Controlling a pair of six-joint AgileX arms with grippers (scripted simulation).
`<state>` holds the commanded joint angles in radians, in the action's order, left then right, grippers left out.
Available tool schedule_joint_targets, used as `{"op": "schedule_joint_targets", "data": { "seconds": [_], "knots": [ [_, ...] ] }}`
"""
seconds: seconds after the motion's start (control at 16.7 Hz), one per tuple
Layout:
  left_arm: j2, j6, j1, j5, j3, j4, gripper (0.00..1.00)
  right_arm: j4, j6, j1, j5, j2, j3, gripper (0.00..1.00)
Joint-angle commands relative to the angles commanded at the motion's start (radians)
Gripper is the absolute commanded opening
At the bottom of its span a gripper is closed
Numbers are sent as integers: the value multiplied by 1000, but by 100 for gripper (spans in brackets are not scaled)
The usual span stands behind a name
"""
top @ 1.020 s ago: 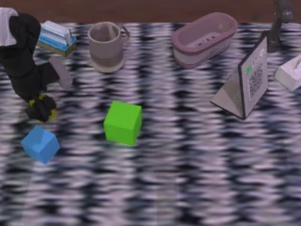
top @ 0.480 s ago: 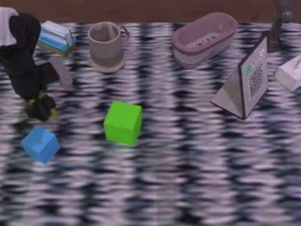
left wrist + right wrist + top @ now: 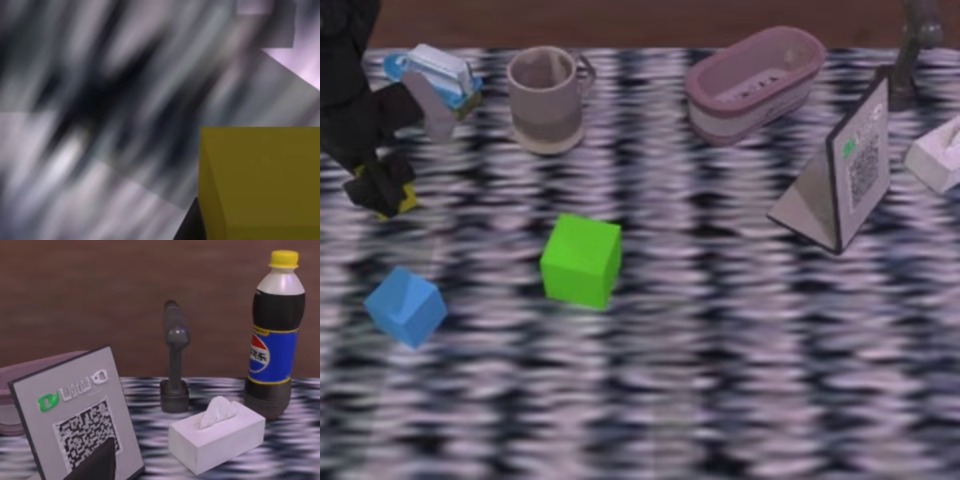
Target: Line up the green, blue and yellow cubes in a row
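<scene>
The left gripper (image 3: 382, 192) hangs over the counter's (image 3: 720, 380) far left with its fingers clamped on the yellow cube (image 3: 260, 182), lifted clear of the surface. The blue cube (image 3: 406, 306) sits below it near the left edge, and the green cube (image 3: 581, 260) stands off to the right of that. The small cube could slip or twist if the hold is off-centre, or clip the blue cube when set down. The right gripper is out of sight.
</scene>
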<state>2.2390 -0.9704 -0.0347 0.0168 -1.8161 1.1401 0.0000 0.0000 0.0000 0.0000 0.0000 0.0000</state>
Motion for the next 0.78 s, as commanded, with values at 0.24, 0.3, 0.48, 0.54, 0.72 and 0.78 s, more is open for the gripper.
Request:
{"op": "schedule_joint_targets", "data": {
  "seconds": [0.24,0.3,0.48,0.54,0.72,0.78],
  "knots": [
    [0,-1,-5,0,-1,2,0,0,0,0,0,0,0,100],
    [2,-1,-8,0,-3,3,0,0,0,0,0,0,0,100],
    [23,19,-75,-1,-48,23,0,0,0,0,0,0,0,100],
    [35,33,-117,-1,-73,35,0,0,0,0,0,0,0,100],
    [80,89,-298,-1,-160,83,0,0,0,0,0,0,0,100],
    [96,110,-372,-1,-191,102,0,0,0,0,0,0,0,100]
  ]
}}
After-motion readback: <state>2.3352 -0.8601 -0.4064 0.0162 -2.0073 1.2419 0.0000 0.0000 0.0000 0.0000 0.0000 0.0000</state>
